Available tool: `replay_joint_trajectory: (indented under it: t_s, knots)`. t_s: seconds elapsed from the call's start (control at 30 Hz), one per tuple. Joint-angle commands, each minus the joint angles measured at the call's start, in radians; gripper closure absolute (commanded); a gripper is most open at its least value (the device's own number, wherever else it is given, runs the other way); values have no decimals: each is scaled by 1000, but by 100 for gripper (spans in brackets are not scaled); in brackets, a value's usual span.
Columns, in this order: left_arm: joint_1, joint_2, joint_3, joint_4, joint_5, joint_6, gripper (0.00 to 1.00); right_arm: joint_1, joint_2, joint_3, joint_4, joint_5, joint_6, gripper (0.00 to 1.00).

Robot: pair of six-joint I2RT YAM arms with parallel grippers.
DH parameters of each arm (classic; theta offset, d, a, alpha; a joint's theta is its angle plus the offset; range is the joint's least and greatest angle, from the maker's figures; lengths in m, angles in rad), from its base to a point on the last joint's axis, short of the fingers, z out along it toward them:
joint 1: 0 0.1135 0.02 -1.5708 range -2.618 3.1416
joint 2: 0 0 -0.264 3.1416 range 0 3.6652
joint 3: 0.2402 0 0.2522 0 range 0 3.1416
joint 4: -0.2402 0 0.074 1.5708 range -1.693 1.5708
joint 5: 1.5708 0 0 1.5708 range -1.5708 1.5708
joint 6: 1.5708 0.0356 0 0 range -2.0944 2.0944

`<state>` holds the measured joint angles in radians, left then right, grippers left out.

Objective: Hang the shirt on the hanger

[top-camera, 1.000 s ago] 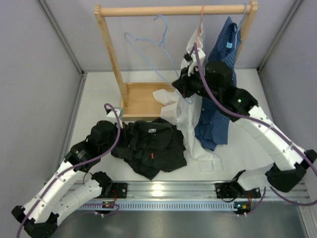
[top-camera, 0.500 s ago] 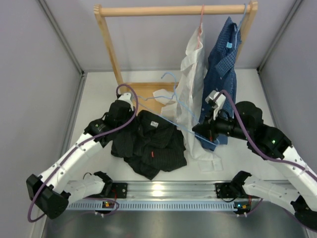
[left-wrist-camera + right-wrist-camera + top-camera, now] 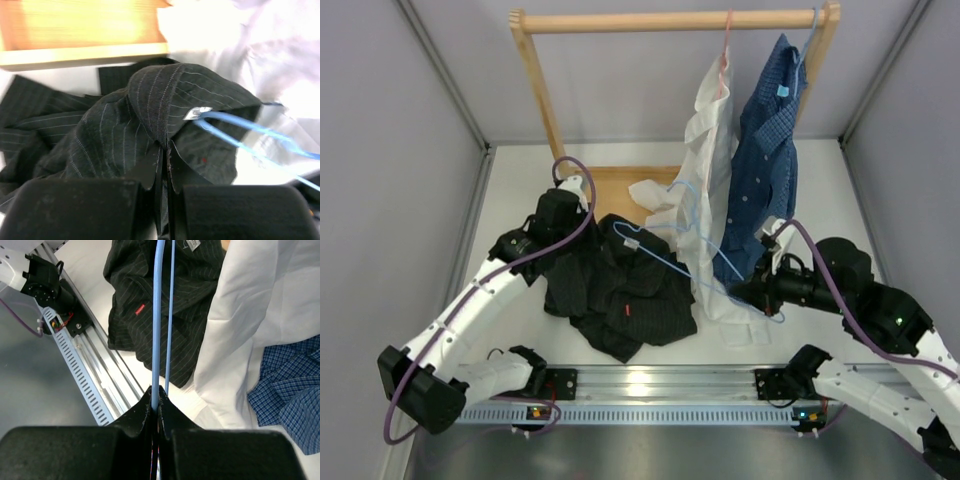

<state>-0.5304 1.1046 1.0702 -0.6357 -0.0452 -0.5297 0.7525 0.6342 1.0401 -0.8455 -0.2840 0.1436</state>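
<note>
The black pinstriped shirt [image 3: 625,295] lies crumpled on the table in front of the rack. My left gripper [image 3: 586,232] is shut on a fold of it near the collar [image 3: 150,115] and holds that fold raised. My right gripper [image 3: 753,294] is shut on the thin light-blue hanger [image 3: 695,262], gripping one end of the wire [image 3: 158,340]. The hanger slants across the white shirt, and its far end touches the black shirt's collar by the white neck label [image 3: 198,113]. The red chest mark [image 3: 139,309] shows in the right wrist view.
A wooden rack [image 3: 670,20] stands at the back with a wooden base tray [image 3: 610,190]. A white shirt [image 3: 705,180] on a pink hanger [image 3: 725,45] and a blue checked shirt [image 3: 765,150] hang from it, reaching down to the table. Grey walls close both sides.
My right arm has drawn back and down with the hanger, so its far end now reaches the black shirt's collar. My left gripper has shifted slightly, still holding the shirt.
</note>
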Motion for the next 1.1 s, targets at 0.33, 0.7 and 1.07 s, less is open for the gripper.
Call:
replay_joint_trajectory:
  t_s: [0.33,0.7,1.07]
  knots:
    - [4,-129,10,97,462,74,100,1,68,-141,253,-254,45,100]
    - [3,-235,126,-81,763,257,100,-1,99,-238,596,-431,129,100]
    - [4,-192,456,-335,589,393,100,50,338,-129,735,-540,108,100]
